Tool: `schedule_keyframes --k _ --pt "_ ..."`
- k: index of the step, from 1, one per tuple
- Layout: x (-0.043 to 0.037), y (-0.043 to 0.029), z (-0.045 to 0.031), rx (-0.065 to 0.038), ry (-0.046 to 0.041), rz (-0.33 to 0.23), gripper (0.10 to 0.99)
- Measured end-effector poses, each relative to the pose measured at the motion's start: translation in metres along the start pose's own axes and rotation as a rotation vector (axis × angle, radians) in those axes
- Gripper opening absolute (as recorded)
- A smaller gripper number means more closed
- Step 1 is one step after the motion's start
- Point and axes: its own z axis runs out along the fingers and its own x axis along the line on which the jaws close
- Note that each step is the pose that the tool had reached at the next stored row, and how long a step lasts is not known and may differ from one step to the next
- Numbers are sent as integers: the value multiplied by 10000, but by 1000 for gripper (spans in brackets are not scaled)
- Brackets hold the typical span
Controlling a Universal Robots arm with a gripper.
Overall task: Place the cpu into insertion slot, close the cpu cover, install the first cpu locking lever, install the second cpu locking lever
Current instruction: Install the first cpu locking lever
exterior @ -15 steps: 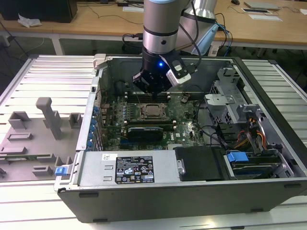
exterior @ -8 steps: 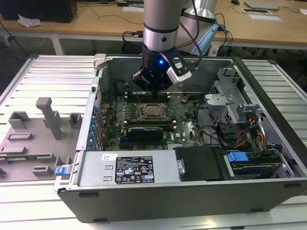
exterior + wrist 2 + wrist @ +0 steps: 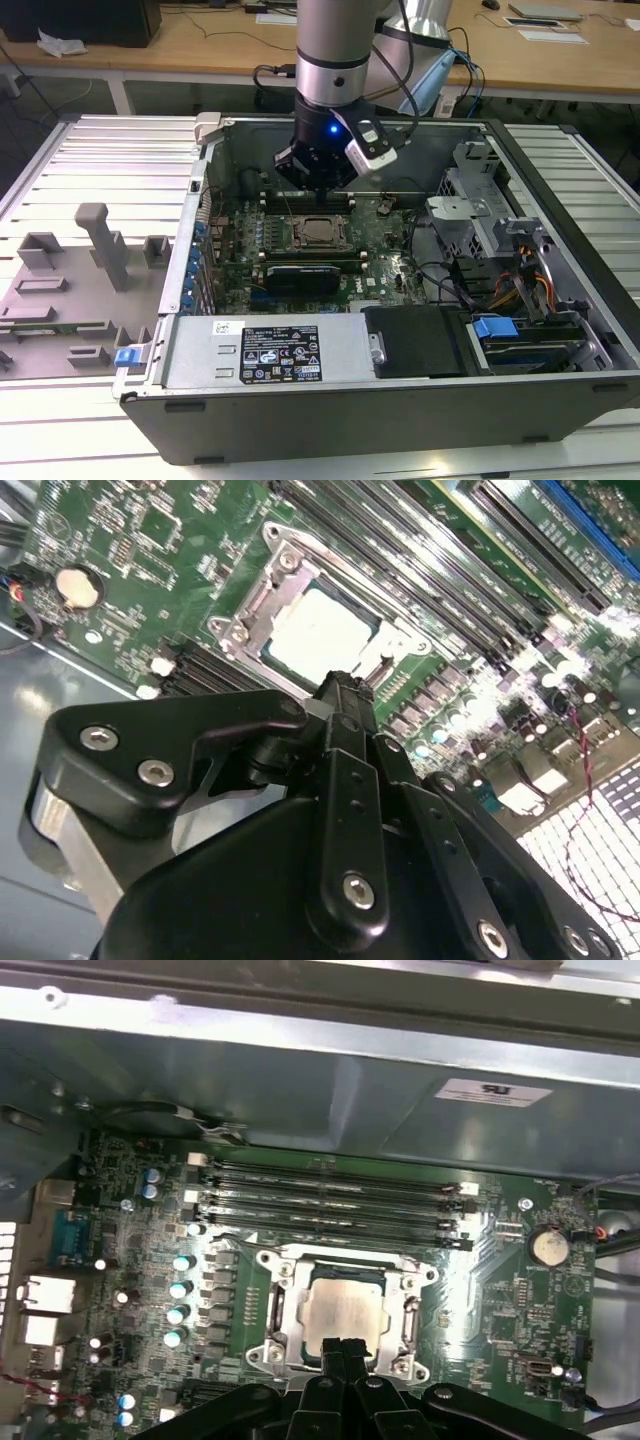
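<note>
Your silvery-tan square cpu [image 3: 343, 1312] lies seated, thin silvery metal cover [image 3: 345, 1263] down. Your black tool [image 3: 346, 1346] is pressed together, empty. Locking levers' state unclear.

Silver arm [image 3: 335, 40], black screw-studded pincer [image 3: 345, 1345], blue light [image 3: 331, 129]

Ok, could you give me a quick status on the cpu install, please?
Claw shut, empty, above edge of cpu. Cpu seated, cpu cover down around it. Nothing blocking.

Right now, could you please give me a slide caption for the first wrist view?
Shut tool at the edge of the cpu, which sits framed by the closed cpu cover.
</note>
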Motion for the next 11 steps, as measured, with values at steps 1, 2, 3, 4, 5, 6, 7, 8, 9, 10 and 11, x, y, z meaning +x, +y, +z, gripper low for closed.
schedule_keyframes --k 1,2,3,4,5,6,7,8,9,10,11 --pt "66 7 0 1 -18 -2 106" --pt "103 10 0 3 -30 -2 106" --pt "131 13 0 4 -39 -3 106" --pt "155 16 0 4 -46 -5 106" --pt "196 20 0 5 -58 -5 106" --pt "225 23 0 6 -65 -4 106" --pt "251 26 0 6 -72 -5 106" --pt "293 30 0 8 -81 -7 106" --pt "338 34 0 9 -89 -6 106" --pt "380 39 2 9 -94 -7 106" --pt "411 42 2 9 -97 -9 106"
